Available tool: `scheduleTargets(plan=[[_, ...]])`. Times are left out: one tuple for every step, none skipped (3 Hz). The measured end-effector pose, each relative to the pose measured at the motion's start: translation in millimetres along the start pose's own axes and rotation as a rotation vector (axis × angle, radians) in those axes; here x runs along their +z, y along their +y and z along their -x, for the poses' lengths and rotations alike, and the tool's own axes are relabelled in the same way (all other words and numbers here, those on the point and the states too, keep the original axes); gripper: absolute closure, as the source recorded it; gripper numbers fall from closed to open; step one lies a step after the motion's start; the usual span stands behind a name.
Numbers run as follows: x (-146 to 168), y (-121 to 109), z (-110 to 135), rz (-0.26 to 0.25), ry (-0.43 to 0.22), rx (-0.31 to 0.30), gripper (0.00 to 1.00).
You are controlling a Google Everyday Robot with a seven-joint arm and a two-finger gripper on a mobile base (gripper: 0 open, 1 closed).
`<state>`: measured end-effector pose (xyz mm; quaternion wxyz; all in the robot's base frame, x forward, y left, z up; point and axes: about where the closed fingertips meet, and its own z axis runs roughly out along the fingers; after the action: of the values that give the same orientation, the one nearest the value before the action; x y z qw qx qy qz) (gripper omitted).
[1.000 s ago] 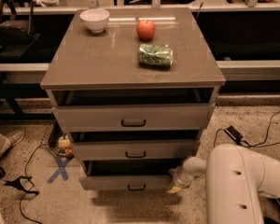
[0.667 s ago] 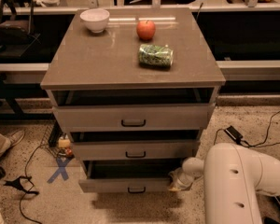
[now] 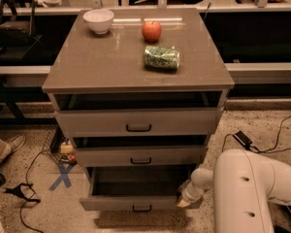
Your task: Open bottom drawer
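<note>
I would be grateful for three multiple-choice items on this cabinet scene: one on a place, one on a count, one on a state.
1. Where at the cabinet is the gripper?
A) behind it
B) at the right front corner of the bottom drawer
C) at its left side

2. How many things lie on the cabinet top?
A) one
B) three
C) five

3. Which drawer is pulled out farthest?
A) top
B) middle
C) bottom

Answers: 1 B, it is at that corner; 2 B, a bowl, an apple and a green packet; 3 C, its front stands farthest forward.
</note>
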<state>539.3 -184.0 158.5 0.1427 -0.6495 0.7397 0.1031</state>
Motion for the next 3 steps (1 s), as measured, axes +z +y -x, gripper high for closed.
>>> scheduleTargets(plan=[[0, 0, 0, 0.000, 0.000, 0.000, 1.00], [3, 33, -16, 0.007, -0.033, 0.067, 1.00], [-2, 31, -13, 0.007, -0.033, 0.067, 0.82]])
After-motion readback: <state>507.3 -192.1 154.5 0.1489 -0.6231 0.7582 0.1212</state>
